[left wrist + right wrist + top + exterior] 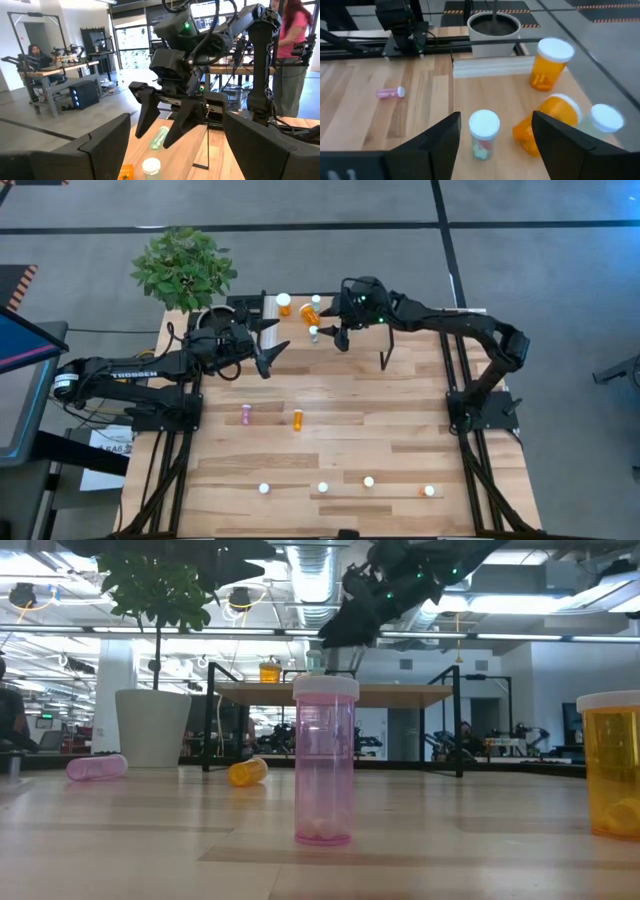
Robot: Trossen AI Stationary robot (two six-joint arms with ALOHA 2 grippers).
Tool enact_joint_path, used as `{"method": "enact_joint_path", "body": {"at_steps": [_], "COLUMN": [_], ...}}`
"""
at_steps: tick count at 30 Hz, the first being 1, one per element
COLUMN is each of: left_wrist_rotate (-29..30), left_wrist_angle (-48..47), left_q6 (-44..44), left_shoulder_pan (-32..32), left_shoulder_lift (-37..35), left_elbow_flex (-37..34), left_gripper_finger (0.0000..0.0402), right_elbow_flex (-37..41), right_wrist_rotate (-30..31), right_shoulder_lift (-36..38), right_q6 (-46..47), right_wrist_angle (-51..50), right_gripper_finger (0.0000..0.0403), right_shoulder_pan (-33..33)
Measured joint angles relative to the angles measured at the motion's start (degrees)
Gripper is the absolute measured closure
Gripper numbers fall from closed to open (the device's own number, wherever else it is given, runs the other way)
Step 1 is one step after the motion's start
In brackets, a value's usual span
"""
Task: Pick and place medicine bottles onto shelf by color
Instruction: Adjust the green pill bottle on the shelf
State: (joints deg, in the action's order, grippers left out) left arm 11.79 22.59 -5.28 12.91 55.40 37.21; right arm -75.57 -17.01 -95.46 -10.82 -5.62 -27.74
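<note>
We treat the medicine bottles as light, rigid plastic cylinders with smooth walls — likely to roll when lying down and to topple if nudged at the cap. We judge the best hold to be across the body below the white cap, jaws square to the axis.

The shelf stands at the far edge of the table, just right of the white plant pot. The right gripper hangs over it with jaws spread wide and nothing between them. Directly below stands the teal-green bottle, upright on the shelf top, apparently clear of both fingers, though contact is hard to rule out. Farther along the shelf we see an upright orange bottle, an orange bottle on its side and a pale capped bottle beside it.

The left gripper waits near the shelf's left end, jaws open and empty.

On the tabletop, a pink bottle and an orange bottle lie mid-table — four more stand along the near edge, including the upright pink bottle at the near edge.
</note>
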Motion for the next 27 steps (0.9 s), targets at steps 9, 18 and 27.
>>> {"method": "enact_joint_path", "body": {"at_steps": [9, 18, 27], "left_wrist_rotate": [0.0, 0.0, -0.02], "left_wrist_angle": [-0.07, -0.13, -0.07], "left_q6": [0.02, 0.04, 0.4], "left_shoulder_pan": [-0.01, 0.01, -0.01], "left_shoulder_lift": [0.0, 0.0, 0.0], "left_elbow_flex": [0.0, 0.0, 0.0], "left_gripper_finger": [0.0095, 0.0095, 0.0095], "right_elbow_flex": [0.0, 0.0, 0.0], "right_wrist_rotate": [-1.44, -1.09, -0.81], "right_shoulder_lift": [-3.26, -3.28, -3.28], "right_q6": [0.3, 0.34, 1.33], "right_wrist_angle": [1.91, 1.72, 3.48], "right_gripper_finger": [0.0132, 0.0132, 0.0132], "right_shoulder_pan": [1.2, 0.9, 0.67]}}
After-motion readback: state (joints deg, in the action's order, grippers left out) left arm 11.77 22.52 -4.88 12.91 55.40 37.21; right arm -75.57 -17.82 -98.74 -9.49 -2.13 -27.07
